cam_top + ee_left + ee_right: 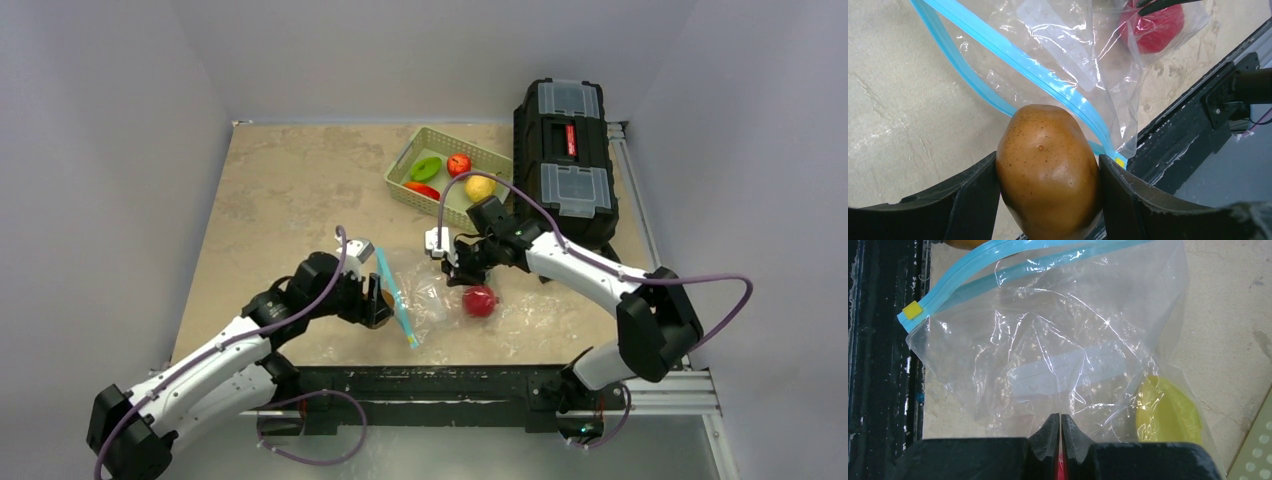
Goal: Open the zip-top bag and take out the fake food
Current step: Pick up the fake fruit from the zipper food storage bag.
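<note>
One brown potato (1047, 185) clamped in left gripper (1048, 161), right gripper (1060, 424) pinching one zip-top bag (1048, 340)

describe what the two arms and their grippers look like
The left arm and right arm have white links with black joints; a purple cable loops along each. The left gripper and right gripper have black tapered fingers.
</note>
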Robot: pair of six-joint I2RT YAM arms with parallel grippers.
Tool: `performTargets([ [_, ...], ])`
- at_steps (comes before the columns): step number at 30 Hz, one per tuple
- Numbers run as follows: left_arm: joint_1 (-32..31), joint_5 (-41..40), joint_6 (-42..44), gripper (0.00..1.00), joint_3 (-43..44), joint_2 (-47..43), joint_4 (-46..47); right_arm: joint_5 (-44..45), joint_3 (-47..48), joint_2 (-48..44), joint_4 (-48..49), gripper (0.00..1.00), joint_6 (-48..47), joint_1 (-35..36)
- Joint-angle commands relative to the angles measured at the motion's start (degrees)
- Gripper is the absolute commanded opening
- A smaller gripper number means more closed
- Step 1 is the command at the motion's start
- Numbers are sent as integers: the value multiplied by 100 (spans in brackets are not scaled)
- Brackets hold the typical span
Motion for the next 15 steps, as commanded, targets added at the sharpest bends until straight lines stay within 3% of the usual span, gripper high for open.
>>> performTargets([
  [1,220,298,-93,0,509,-222,-610,-209,-33,-297,-168,3,-297,-16],
  [8,403,542,-31,0,1158,-200,-530,-313,38,-577,-427,5,-568,-117],
  [15,580,523,-194,0,1762,778,661,-380,134,-739,-646,7,-730,-274],
])
